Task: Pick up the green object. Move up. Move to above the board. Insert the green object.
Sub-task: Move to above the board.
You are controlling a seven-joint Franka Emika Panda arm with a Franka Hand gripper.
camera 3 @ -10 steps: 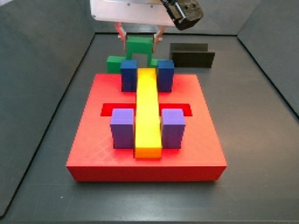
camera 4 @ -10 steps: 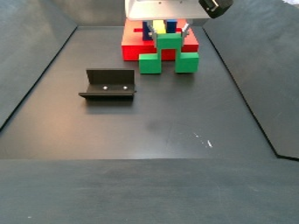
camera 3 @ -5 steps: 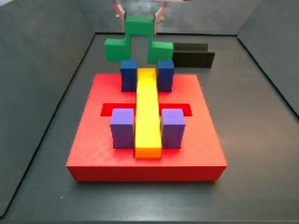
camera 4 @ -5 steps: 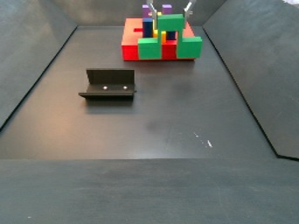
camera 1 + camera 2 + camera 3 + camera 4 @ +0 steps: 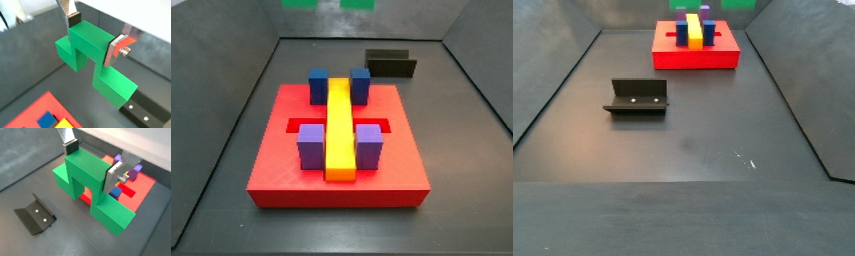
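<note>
Clearly the gripper (image 5: 93, 39) clenched the green object (image 5: 93, 60) by its raised middle cube, high above the floor. It looked rigid and probably light, though slick sides might let it swing.

Even, bright overhead light fills the dark enclosure, leaving only soft, short shadows beside the board (image 5: 338, 185) and the fixture (image 5: 636, 97) in the side views. The floor (image 5: 700, 140) shows a dull sheen with faint pale flecks (no hard glare). Both wrist views are crisp up close: the pincer (image 5: 93, 32), closed on the green object (image 5: 90, 50), catches highlights on its silver fingers (image 5: 115, 178), with a white, overexposed housing behind. The colours are saturated throughout.
</note>
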